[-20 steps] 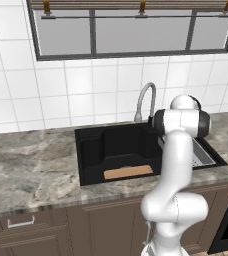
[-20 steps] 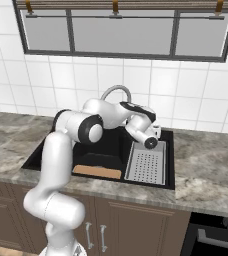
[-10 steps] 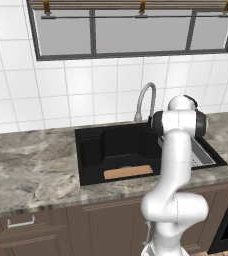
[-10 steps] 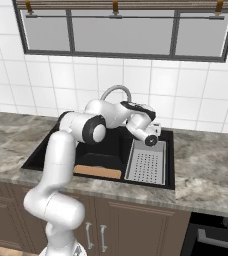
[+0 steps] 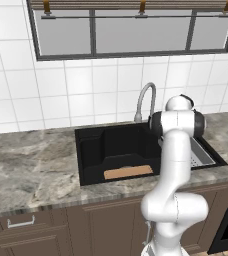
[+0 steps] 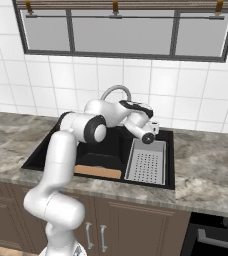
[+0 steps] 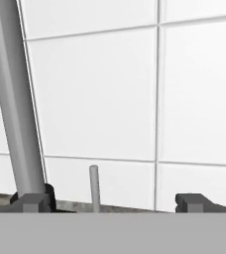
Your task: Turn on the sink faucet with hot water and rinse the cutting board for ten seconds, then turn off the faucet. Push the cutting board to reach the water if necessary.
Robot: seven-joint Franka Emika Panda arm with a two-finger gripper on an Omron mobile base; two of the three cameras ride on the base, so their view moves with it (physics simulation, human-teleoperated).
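Hand view: pincer [image 7: 113, 202] wide, empty; thin lever [image 7: 94, 187] between tips, right of sink faucet [image 7: 13, 99]; advance squarely, nudge lever hot-side; no water yet.

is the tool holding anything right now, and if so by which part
Nothing is held. The tool is open, its fingertips spread either side of a thin grey upright lever beside the tall grey metal gooseneck faucet, not touching it.

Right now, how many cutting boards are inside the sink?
1. The cutting board lies flat on the sink floor by the front wall, left of the drain tray. The arm may hide others.
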